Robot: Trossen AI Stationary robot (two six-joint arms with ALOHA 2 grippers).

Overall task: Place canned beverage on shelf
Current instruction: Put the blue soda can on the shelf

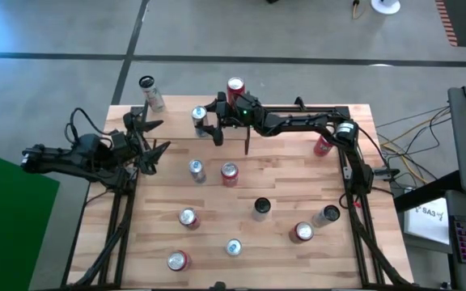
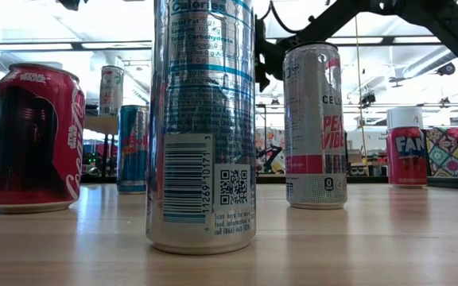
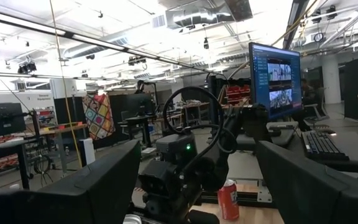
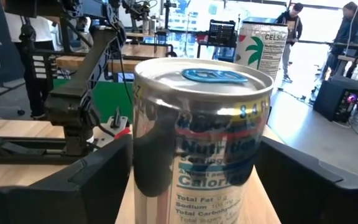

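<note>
Left arm: waits at the left edge of the counter (image 1: 281, 242), left gripper (image 1: 154, 139) in the frame's left middle, jaws spread open, holding nothing.
Shelf: shelf (image 1: 294, 110) lies along the counter's far edge, upper centre; a red can (image 1: 235, 86) stands at its right end.
Blue-tab can: silver can (image 1: 199, 115) stands upright at upper centre, just left of the red can.
Right arm: reaches leftward from the right side; right gripper (image 1: 206, 121) has its jaws on either side of the silver can, parted; contact cannot be told.
Other cans: scattered upright across the counter below.

Monitor (image 3: 275, 79), keyboard (image 3: 321, 145), patterned quilt (image 3: 98, 116)
</note>
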